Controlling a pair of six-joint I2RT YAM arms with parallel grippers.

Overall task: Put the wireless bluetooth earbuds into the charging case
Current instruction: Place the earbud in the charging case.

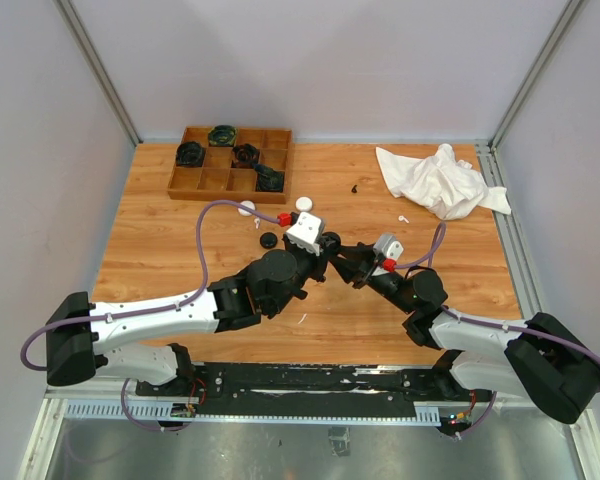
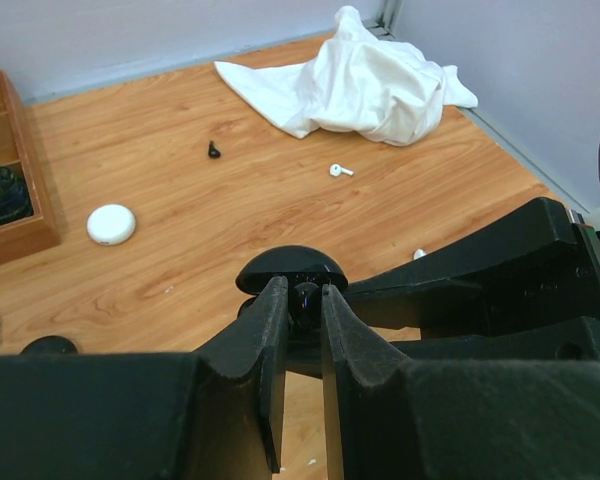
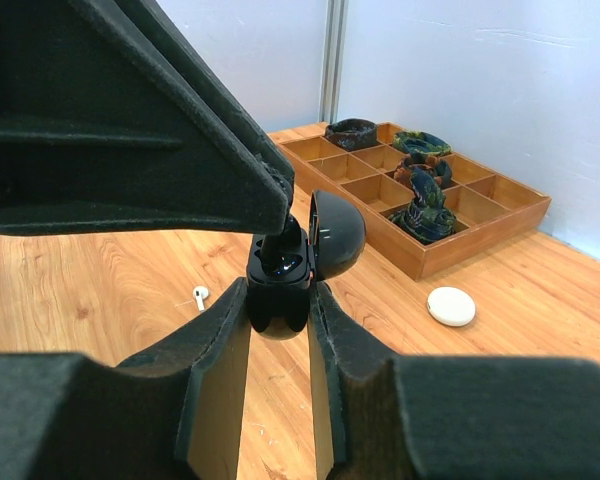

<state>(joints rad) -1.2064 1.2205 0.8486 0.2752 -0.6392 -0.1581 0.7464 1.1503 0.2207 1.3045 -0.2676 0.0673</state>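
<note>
My two arms meet over the middle of the worktop (image 1: 150,230). The right fingers (image 3: 325,325) are narrow and grip the round body of the black case (image 3: 278,318), whose lid (image 3: 337,235) stands hinged open. The left fingers (image 2: 280,305) are narrow too and pinch a black earbud (image 2: 305,297). This earbud is at the mouth of the case (I cannot tell how deep it sits). The wooden tray (image 1: 202,182) at the far left has many compartments. Four of them hold one dark, lumpy piece each, greenish in the right wrist view, and I cannot tell what these pieces are. The left wrist view shows things that the right wrist view does not: the crumpled white cloth (image 2: 360,85) at the far right, a white earbud (image 2: 340,170) near it, a second black earbud (image 2: 214,150) lying alone, and the edge of a closed black puck (image 2: 48,346). A flat white case (image 2: 111,224) lies near the tray and shows in both wrist views. Only the top view shows a second white case (image 1: 247,209), just in front of the tray.
</note>
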